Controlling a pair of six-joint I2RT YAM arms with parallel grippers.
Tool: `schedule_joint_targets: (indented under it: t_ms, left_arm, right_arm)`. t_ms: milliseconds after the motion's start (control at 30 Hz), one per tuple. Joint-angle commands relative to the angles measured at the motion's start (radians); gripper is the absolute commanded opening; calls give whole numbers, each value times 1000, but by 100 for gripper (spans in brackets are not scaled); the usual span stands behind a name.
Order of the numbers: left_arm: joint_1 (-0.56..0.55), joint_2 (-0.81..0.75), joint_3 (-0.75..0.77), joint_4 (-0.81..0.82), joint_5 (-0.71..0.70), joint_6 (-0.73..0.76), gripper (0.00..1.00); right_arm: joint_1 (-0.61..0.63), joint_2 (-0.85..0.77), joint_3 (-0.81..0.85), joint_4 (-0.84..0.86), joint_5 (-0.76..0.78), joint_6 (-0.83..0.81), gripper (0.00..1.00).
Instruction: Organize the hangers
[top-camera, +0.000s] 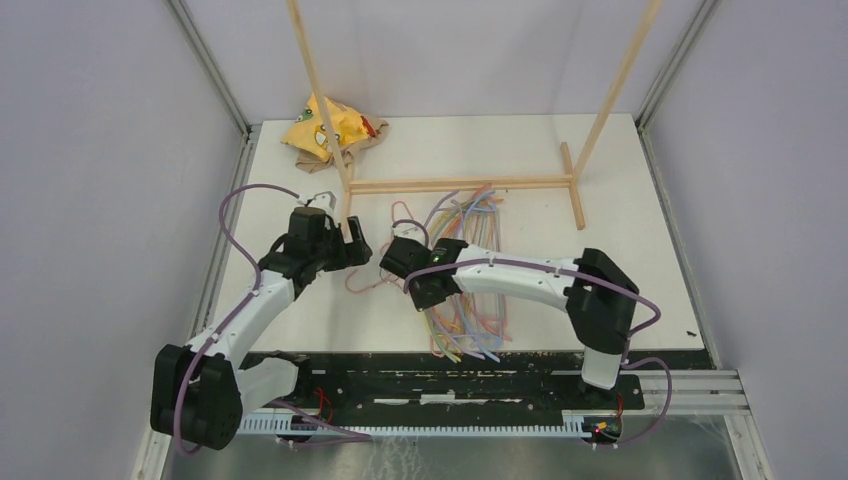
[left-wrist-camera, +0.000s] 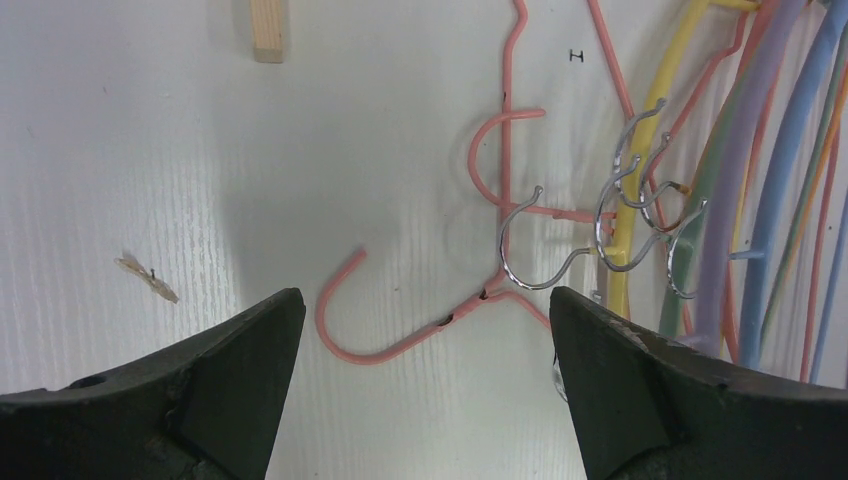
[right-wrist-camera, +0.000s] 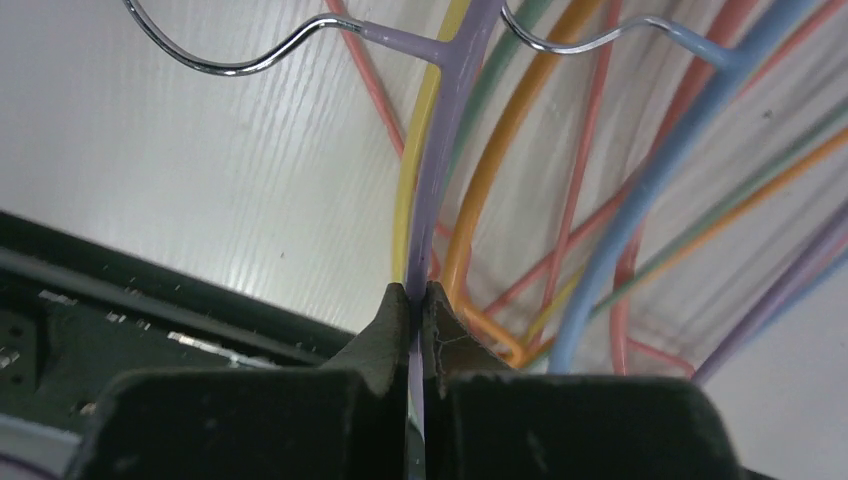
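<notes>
Lavender hanger (right-wrist-camera: 445, 150) wire is pinched between the closed jaws of the right tool (right-wrist-camera: 418, 300). The hangers (top-camera: 470, 270) lie heaped mid-bench (top-camera: 620, 200), long axes running near to far, hooks leftward. The left tool (left-wrist-camera: 425, 310) gapes wide above a pink hanger (left-wrist-camera: 505, 150), holding nothing.

A small black mark shaped like the letter H (left-wrist-camera: 576, 56) stands on the white worktop (left-wrist-camera: 150, 150). It lies well ahead of the left claw (left-wrist-camera: 425, 330), toward its right finger, between two pink hanger (left-wrist-camera: 506, 150) wires. Print on the yellow bag (top-camera: 325, 125), far beyond that claw, is too small to read.
</notes>
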Motion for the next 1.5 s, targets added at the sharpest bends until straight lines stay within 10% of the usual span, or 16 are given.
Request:
schedule_joint_targets:
  t_ms: [0,467,800,1467]
  left_arm:
    - [-5,-30,45,-6,-39,51,99]
    - [-5,-82,28,-5,-37,43,99]
    - [-5,-105,12,-9,-67,19,99]
    - [-5,-101,13,-39,-140,28,99]
  right_arm:
    - [5,-208,121,-153,-10,21,1]
    - [-216,-520,263,17,-133,66,1]
    - [-498,-246,719,175,-401,-5,1]
    - [-683,-135,832,401,-597,101,1]
